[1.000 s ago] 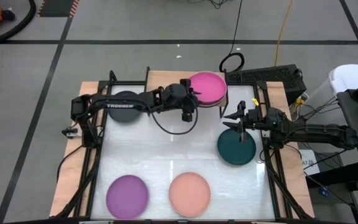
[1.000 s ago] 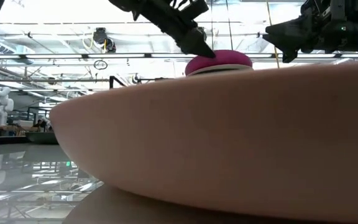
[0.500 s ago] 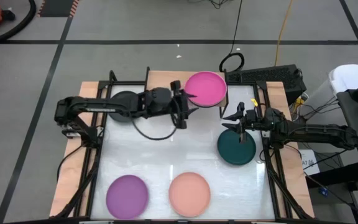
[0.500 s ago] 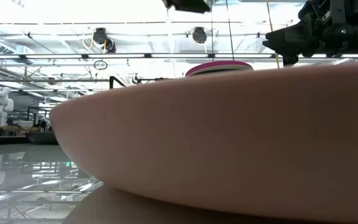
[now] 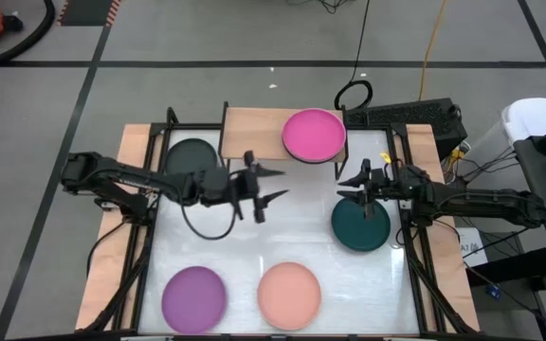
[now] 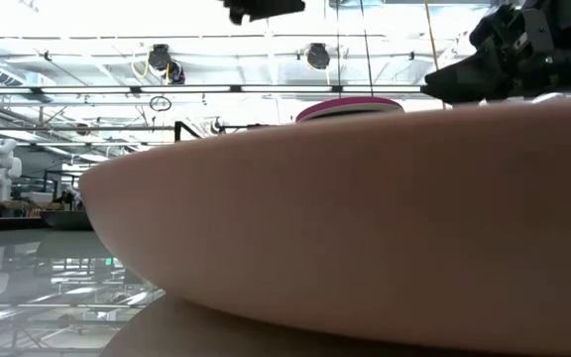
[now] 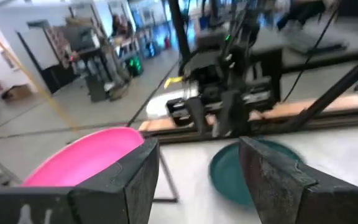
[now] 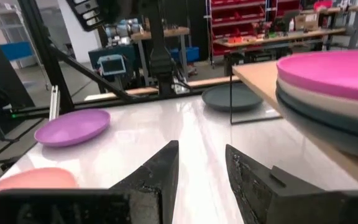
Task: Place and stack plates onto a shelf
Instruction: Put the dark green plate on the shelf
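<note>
The light-wood shelf (image 5: pixel 254 128) stands at the table's far edge. On its right half sits a stack with the magenta plate (image 5: pixel 313 134) on top; the right wrist view shows the magenta plate (image 8: pixel 331 65) lying on a beige and a dark one. My left gripper (image 5: pixel 278 184) is open and hovers over the table's middle, near of the shelf, touching nothing. My right gripper (image 5: pixel 344 185) is open above the far rim of the teal plate (image 5: pixel 360 224), which lies flat on the table. Another dark plate (image 5: pixel 192 156) rests beside the shelf's left end.
A purple plate (image 5: pixel 194 296) and a salmon plate (image 5: pixel 289 296) lie flat near the table's near edge. The salmon plate (image 6: pixel 365 228) fills most of the low view. The shelf's left half is bare wood. Black frame rails run along both table sides.
My left gripper has drawn back from the magenta plate's left rim toward the table's left and near side, rising out of the low view. The magenta plate has stayed on the stack.
</note>
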